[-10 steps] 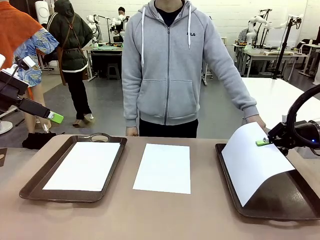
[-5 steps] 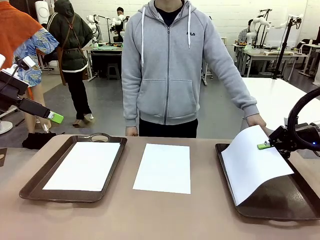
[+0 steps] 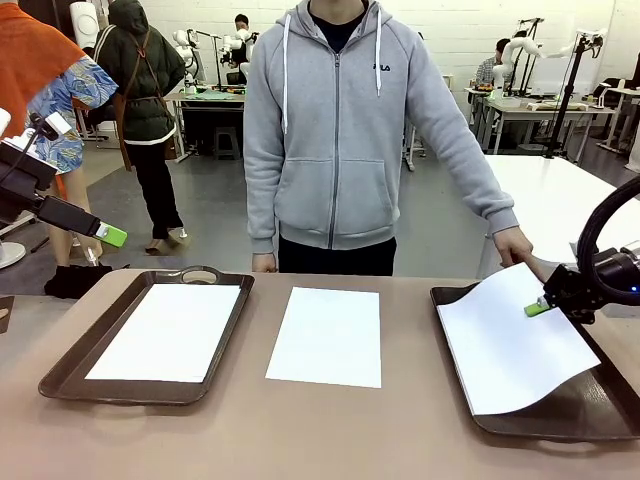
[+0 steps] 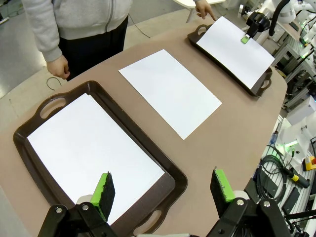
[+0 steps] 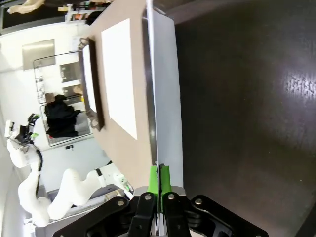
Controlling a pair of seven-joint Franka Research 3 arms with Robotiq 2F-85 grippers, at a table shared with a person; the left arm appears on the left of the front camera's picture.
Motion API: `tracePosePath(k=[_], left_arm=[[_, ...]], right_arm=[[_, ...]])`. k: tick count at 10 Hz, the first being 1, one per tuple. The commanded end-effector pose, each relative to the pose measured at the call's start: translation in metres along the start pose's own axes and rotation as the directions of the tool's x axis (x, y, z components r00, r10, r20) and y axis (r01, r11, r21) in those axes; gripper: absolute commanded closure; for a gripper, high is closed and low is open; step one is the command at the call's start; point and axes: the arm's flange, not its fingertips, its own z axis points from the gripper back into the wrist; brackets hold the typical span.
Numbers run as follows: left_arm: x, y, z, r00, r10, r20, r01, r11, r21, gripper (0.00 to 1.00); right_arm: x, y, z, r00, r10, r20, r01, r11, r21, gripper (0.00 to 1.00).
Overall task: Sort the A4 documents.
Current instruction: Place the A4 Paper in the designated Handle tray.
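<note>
Black left claw (image 4: 163, 185) and right claw (image 5: 159, 174), green pads (image 4: 104, 190), silver screws (image 4: 55, 210), looping black cable (image 3: 599, 212)

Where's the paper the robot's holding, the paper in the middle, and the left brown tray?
Curling thin white paper sheet (image 3: 505, 345), right: front view, its middle.
Flat white paper sheet (image 3: 327, 335), middle: front view, its centre.
Dark brown handled tray (image 3: 98, 335), left: front view, its left wall.

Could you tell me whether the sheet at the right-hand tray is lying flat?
Not flat: the right gripper pinches one edge of the A4 sheet, holding it lifted and bowed above the tray.
</note>
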Motion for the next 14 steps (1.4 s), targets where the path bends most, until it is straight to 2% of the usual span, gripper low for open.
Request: tracePosePath(k=[1, 4, 8, 12, 14], left_arm=[[0.0002, 0.0001, -0.0006, 1.0, -0.001, 0.004, 0.001, 1.0, -0.005, 0.0], [0.0002, 0.0001, -0.0006, 1.0, -0.001, 0.004, 0.001, 1.0, -0.005, 0.0], [0.0002, 0.0001, -0.0006, 1.0, -0.001, 0.004, 0.001, 1.0, -0.005, 0.0], [0.0002, 0.0001, -0.0006, 1.0, -0.001, 0.004, 0.001, 1.0, -0.005, 0.0], [0.0002, 0.0001, -0.0006, 1.0, -0.001, 0.004, 0.001, 1.0, -0.005, 0.0]], right_arm=[[-0.0026, 0.008, -0.0154, 0.999, -0.034, -0.039, 0.028, 0.991, -0.131, 0.99], [0.0029, 0.0104, -0.0204, 0.999, -0.036, -0.016, 0.031, 0.967, -0.253, 0.99], [0.0003, 0.01, -0.0169, 0.999, -0.033, 0.018, 0.037, 0.951, -0.308, 0.99], [0.0024, 0.013, -0.0172, 0.999, -0.041, 0.007, 0.041, 0.937, -0.346, 0.99], [0.0034, 0.0155, -0.0131, 0.999, -0.045, 0.01, 0.045, 0.914, -0.404, 0.99]])
